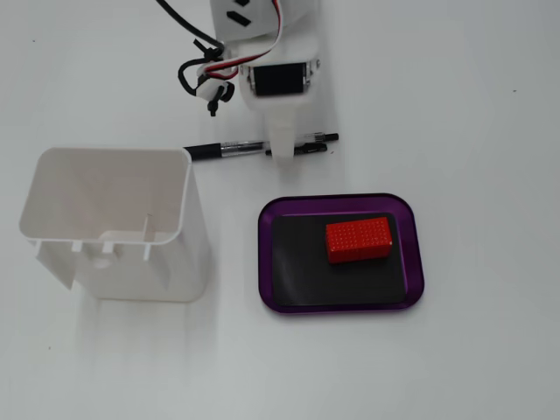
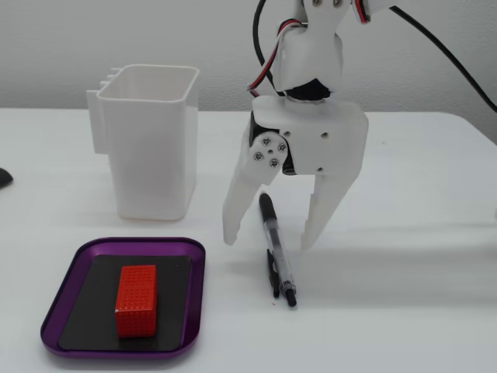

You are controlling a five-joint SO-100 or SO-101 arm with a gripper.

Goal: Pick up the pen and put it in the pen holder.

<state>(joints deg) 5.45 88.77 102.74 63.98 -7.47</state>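
**Gripper spread wide over the pen**

Near the top centre of a fixed view, you can see the pen (image 1: 262, 147) lying flat on the white table (image 1: 490, 105), running left to right. It has a black cap end, a clear middle barrel and a black clip end. No brand or writing can be read on it, nor on anything else in either picture.

Your gripper (image 2: 270, 239) hangs right over the pen with its two white fingers (image 2: 242, 203) spread wide, one on each side of the barrel, holding nothing. Whether the tips touch the table cannot be told.

To the upper left in the other fixed view stands the pen holder (image 2: 151, 144), a tall white open box, upright and apart from the pen.

At the lower left of that view sits a purple tray (image 2: 78, 260) with a black mat inside, and a red studded block (image 2: 137, 300) rests on the mat. Black and red cables (image 1: 206, 74) trail from the arm near the top edge.
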